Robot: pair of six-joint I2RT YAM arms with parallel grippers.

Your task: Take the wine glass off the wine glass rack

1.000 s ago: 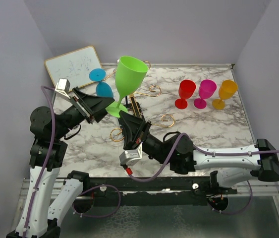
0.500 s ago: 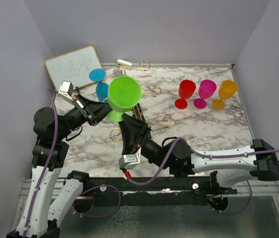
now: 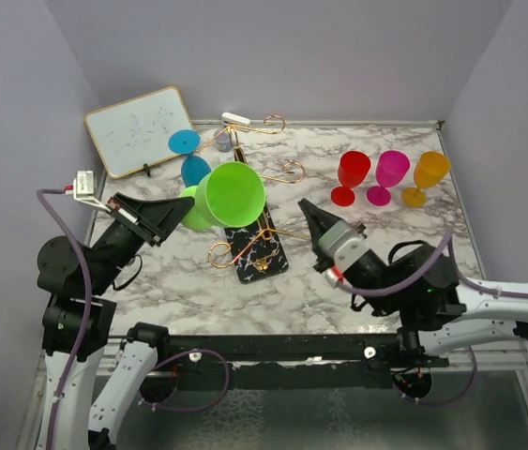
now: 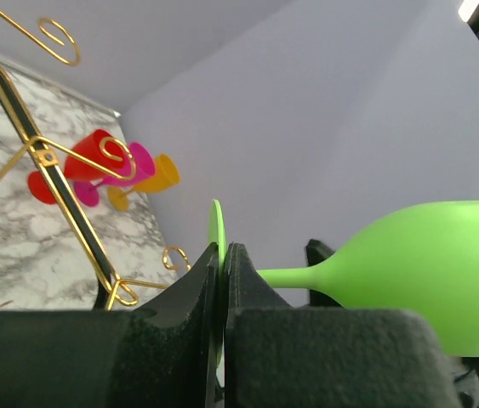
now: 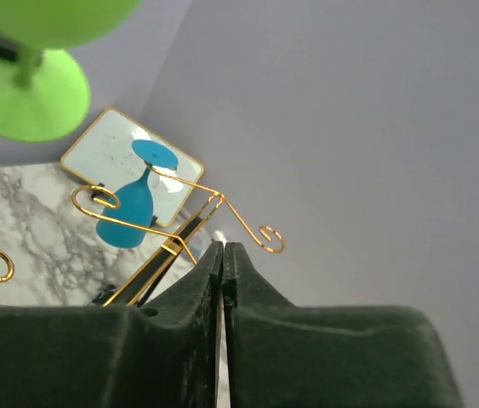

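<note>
Wine glass, green (image 3: 229, 194), sits tipped sideways beside the wine glass rack (image 3: 256, 251), apparently clear, foot pinched in the closed left gripper (image 3: 175, 209); right gripper (image 3: 307, 208) closed, empty; next: pass it to the right gripper.

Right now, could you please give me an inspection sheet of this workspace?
Surface: marble table, no spills seen.
Job's things: green wine glass off the wine glass rack, held sideways; blue glass hangs on the rack upside down.
Clutter: red glass, pink glass, orange glass upright in a row; whiteboard back left.
Grippers: left gripper shut on the green foot; right gripper shut, empty.
Cables: purple cables loop along the arms.
Surroundings: lilac walls.
</note>
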